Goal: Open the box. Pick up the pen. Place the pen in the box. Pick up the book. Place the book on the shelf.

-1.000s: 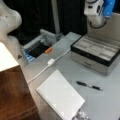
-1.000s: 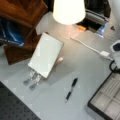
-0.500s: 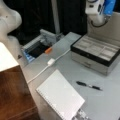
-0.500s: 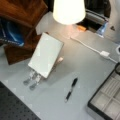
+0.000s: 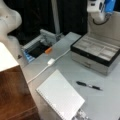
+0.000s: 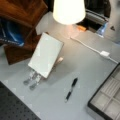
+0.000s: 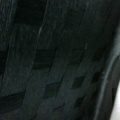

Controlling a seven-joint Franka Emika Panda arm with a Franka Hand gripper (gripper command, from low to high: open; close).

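The box stands open at a front view's right, lid upright behind it, grey compartments showing; its corner shows in the other view. In front of it the pen lies on the grey table. The white spiral book rests propped up near the shelf, which is brown wood. My gripper hangs high above the box's back edge, holding nothing that shows. The wrist view gives only dark blurred surfaces.
A white cable with an adapter crosses the table's middle. A grey metal frame with an orange piece sits at the back. Perforated brackets lie by the book's end. A lit lamp shade hangs above the table.
The arm has shifted slightly. Pen, book and box have not moved.
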